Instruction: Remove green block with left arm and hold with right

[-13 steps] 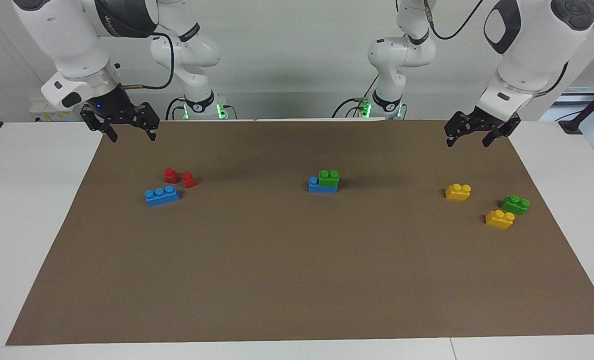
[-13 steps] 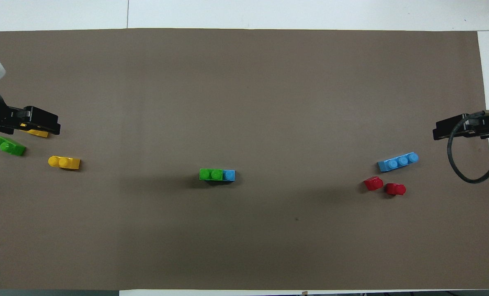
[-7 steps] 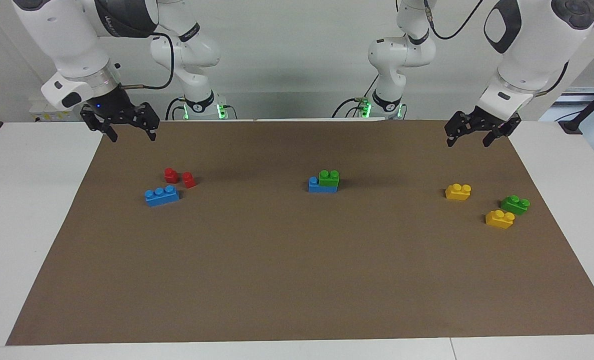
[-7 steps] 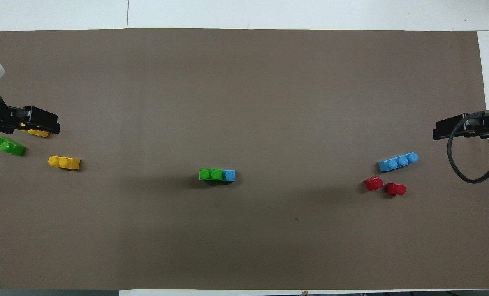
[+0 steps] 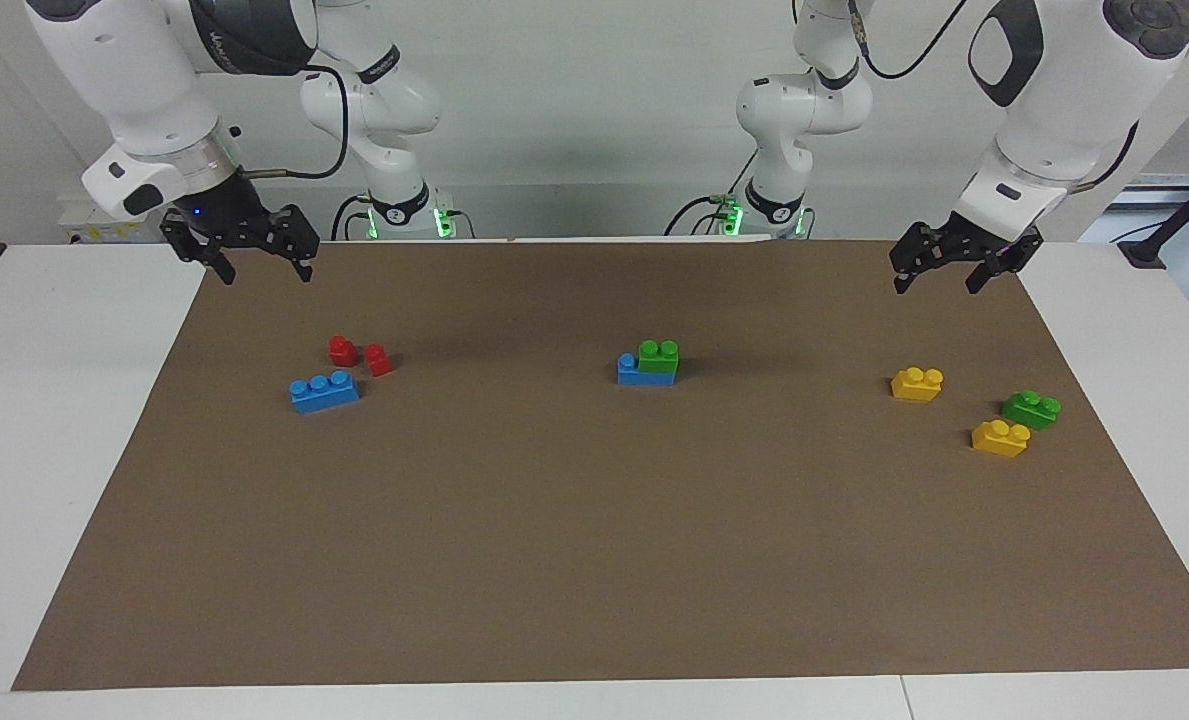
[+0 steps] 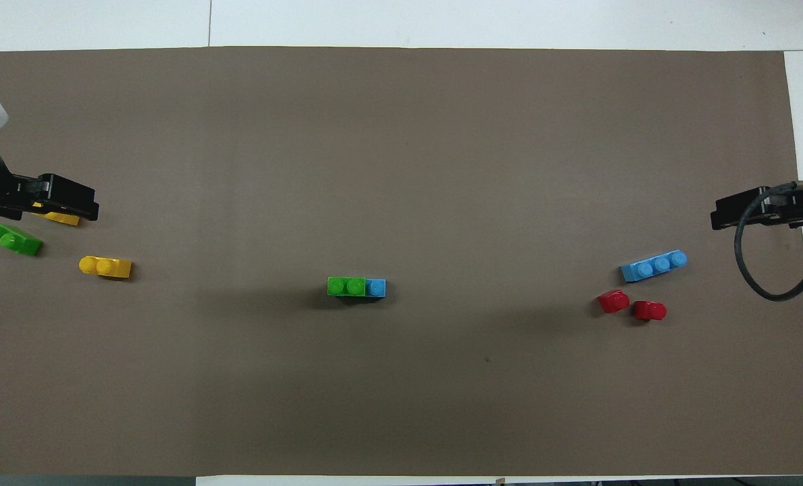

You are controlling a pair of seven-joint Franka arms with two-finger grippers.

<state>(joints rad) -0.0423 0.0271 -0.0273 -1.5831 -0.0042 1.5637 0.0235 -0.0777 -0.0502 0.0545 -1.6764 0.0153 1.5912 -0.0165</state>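
Note:
The bright green two-stud block (image 5: 659, 360) sits pressed on top of a blue brick (image 5: 634, 372) in the middle of the brown mat; the pair also shows in the overhead view, green block (image 6: 346, 286) and blue brick (image 6: 375, 288). My left gripper (image 5: 936, 282) hangs open and empty above the mat's edge at the left arm's end, well away from the block; in the overhead view (image 6: 63, 206) it partly covers a yellow brick. My right gripper (image 5: 265, 272) hangs open and empty above the mat's edge at the right arm's end, and also shows in the overhead view (image 6: 745, 210).
Two yellow bricks (image 5: 917, 383) (image 5: 1000, 437) and a darker green brick (image 5: 1031, 408) lie at the left arm's end. A blue three-stud brick (image 5: 324, 390) and two red pieces (image 5: 342, 350) (image 5: 378, 359) lie at the right arm's end.

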